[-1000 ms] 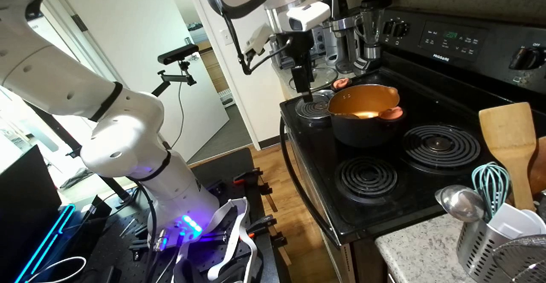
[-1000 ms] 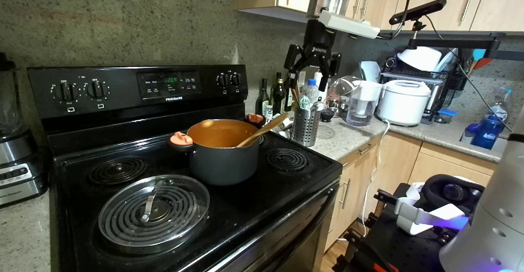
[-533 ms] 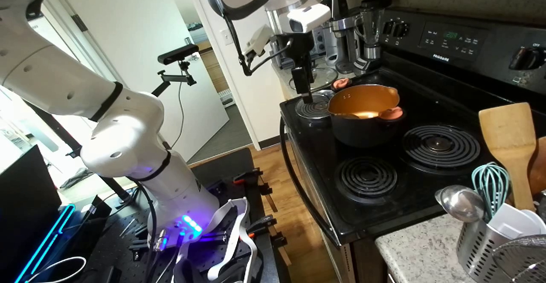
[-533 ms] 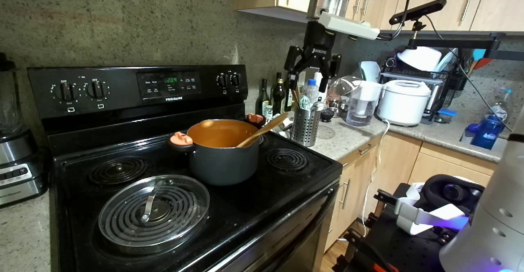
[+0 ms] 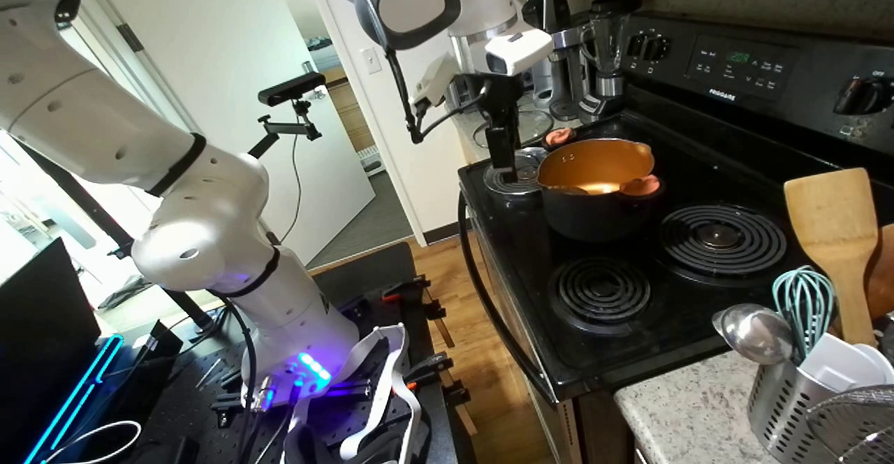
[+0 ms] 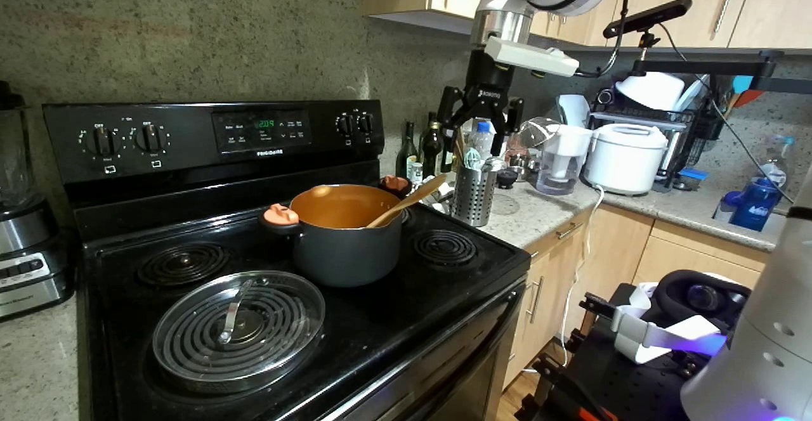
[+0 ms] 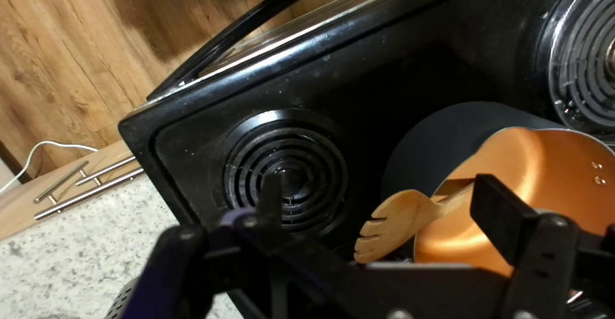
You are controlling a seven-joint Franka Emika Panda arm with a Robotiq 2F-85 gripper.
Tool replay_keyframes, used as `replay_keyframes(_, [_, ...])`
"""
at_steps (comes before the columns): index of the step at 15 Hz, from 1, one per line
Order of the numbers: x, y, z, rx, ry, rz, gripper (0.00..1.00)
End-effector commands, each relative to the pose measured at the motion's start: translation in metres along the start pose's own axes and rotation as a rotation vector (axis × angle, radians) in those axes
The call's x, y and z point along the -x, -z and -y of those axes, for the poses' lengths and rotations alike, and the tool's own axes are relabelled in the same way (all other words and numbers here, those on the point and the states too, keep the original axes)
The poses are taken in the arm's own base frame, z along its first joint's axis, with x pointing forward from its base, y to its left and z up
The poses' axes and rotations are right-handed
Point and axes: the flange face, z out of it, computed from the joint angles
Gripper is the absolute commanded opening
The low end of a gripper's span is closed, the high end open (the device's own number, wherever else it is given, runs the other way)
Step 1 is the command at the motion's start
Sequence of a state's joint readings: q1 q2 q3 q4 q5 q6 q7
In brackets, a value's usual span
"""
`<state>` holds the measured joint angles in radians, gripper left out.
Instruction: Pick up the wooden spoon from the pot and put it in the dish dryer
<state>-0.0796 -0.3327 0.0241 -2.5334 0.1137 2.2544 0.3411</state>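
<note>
Wrist view: observe fingers spread wide; find wooden spoon leaning out of pot toward eight o'clock. In an exterior view, note dish dryer between two and three o'clock from pot.

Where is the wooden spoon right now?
In an exterior view, the wooden spoon leans in the pot, over the rim at picture right, its broad end pointing toward the utensil caddy.
</note>
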Motion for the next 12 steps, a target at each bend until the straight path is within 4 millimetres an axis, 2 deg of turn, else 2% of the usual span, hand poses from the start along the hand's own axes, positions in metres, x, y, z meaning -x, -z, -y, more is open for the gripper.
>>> replay_keyframes(1, [-0.016, -0.018, -0.002, -0.03, -0.043, -0.01, 1.0])
replay_keyframes(7, [-0.034, -0.044, -0.011, -0.044, -0.068, -0.038, 1.0])
replay_keyframes(12, [-0.04, -0.062, -0.014, -0.07, -0.049, -0.04, 1.0])
